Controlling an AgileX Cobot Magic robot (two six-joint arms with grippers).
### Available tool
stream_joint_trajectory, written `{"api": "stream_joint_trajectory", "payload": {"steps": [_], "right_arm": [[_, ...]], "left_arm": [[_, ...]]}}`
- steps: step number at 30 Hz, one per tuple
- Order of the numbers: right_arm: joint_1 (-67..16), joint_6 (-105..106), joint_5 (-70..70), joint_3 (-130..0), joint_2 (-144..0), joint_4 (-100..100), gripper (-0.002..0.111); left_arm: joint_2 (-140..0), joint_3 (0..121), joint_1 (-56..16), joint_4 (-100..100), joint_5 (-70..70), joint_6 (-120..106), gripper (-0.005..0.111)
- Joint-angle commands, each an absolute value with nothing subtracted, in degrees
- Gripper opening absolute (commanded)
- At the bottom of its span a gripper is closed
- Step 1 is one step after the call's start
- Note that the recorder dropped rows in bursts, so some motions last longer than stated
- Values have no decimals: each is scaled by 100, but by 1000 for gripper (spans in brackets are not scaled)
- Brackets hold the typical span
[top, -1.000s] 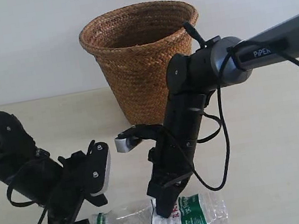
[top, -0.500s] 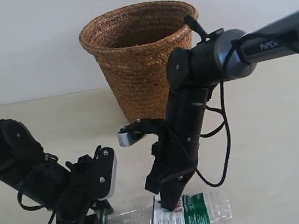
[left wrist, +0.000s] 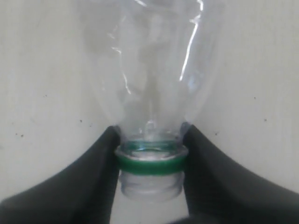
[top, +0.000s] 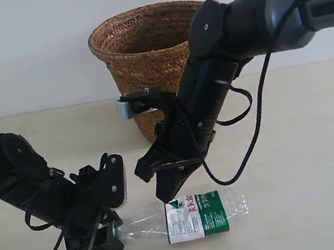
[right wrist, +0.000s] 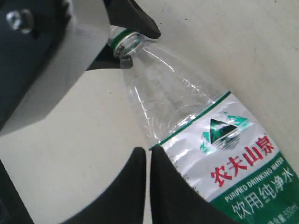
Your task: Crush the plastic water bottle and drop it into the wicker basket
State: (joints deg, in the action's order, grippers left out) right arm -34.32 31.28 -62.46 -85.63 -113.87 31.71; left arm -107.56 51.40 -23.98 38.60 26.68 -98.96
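glossy clear plastic water bottle [top: 187,218], rough woven wicker basket [top: 145,65]

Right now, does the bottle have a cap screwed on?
No, the bottle has an open, bare mouth with only a green ring beneath it, pinched between the left fingers.

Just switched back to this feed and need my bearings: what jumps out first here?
The clear plastic water bottle lies on its side at the front of the table, its neck pinched beside the green ring by the left gripper. The right gripper hangs just over the label end, jaws closed on nothing. Behind both stands the big wicker basket, upright at the back.
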Motion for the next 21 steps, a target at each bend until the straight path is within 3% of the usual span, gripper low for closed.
{"api": "stream_joint_trajectory", "payload": {"steps": [1, 21], "right_arm": [[-3535, 3122, -5877, -8528, -11757, 3224, 0], [-3379, 2964, -5619, -8652, -13066, 3224, 0]], "left_arm": [[-10729, 5142, -2400, 3924, 2594, -9759, 4], [-10729, 5142, -2400, 3995, 2662, -9680, 4]]}}
